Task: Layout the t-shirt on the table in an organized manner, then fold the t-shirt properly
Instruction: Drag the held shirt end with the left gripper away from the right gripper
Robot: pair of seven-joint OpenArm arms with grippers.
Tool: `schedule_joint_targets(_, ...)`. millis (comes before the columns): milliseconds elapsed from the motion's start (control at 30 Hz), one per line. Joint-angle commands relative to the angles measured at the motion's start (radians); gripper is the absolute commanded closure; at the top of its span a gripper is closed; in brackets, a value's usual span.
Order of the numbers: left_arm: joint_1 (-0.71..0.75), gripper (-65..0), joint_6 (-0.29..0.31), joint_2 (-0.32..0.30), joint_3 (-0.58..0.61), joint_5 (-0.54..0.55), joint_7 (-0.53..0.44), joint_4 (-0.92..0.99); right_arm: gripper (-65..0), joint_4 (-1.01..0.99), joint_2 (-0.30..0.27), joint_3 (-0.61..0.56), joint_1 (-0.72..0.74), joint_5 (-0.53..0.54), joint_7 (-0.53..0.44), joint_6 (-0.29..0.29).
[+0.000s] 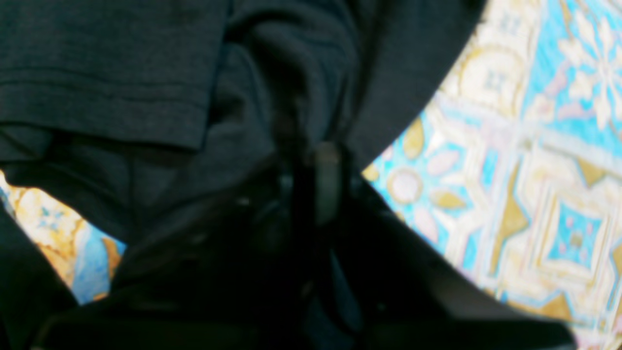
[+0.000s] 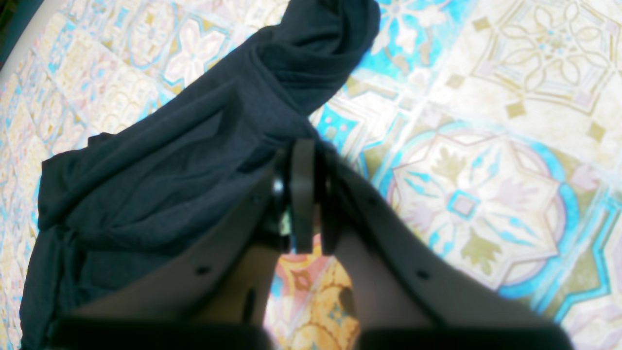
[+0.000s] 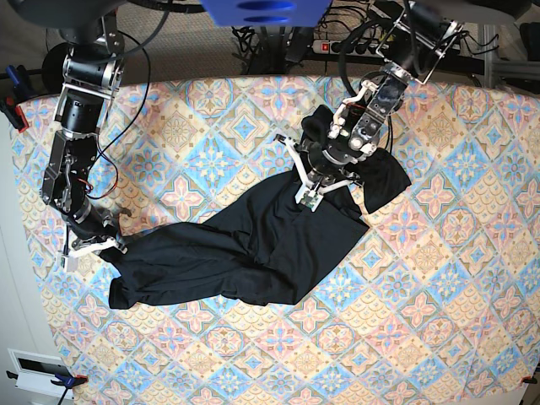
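Observation:
The black t-shirt (image 3: 253, 245) lies crumpled in a long diagonal band across the patterned table (image 3: 422, 321), one sleeve flopped at the upper right. My left gripper (image 3: 309, 196) sits on the shirt's upper middle. In the left wrist view its fingers (image 1: 326, 175) are pressed together, and the dark fabric of the t-shirt (image 1: 121, 73) is bunched around them. My right gripper (image 3: 108, 246) is at the shirt's far left end. In the right wrist view the right gripper (image 2: 303, 146) is shut, and a fold of the t-shirt (image 2: 170, 170) is drawn up to its tips.
Cables and a power strip (image 3: 337, 46) run behind the table's far edge. A white device (image 3: 38, 371) sits off the table's lower left corner. Patterned cloth (image 2: 486, 194) shows bare to the right of the right gripper.

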State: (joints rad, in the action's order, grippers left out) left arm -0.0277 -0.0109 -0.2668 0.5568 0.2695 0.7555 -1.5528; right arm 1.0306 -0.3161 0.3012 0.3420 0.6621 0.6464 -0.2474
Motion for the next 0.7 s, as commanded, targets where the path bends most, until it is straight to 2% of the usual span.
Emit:
schedule_joint_targets(0, 0.041, 0.0, 0.016, -0.025, 0.019, 0.035, 0.146, 0.019, 0.0, 0.02, -0.018, 0.006, 0.027, 0.015, -0.024, -0.008)
schedule_joint_targets(267, 0.145, 0.0, 0.024, -0.197, 0.021, 0.037, 0.135, 0.015, 0.0, 0.02, -0.022, 0.008, 0.027, 0.015, -0.024, -0.008)
schedule_joint_targets(400, 0.183, 0.0, 0.024, -0.276, 0.019, 0.037, 0.077, 0.015, 0.0, 0.02, -0.022, 0.008, 0.029, 0.015, -0.024, -0.008)
schedule_joint_targets(667, 0.216, 0.0, 0.024, -0.38, 0.013, 0.037, 0.058, 0.015, 0.0, 0.02, -0.022, 0.008, 0.029, 0.015, -0.024, -0.008)
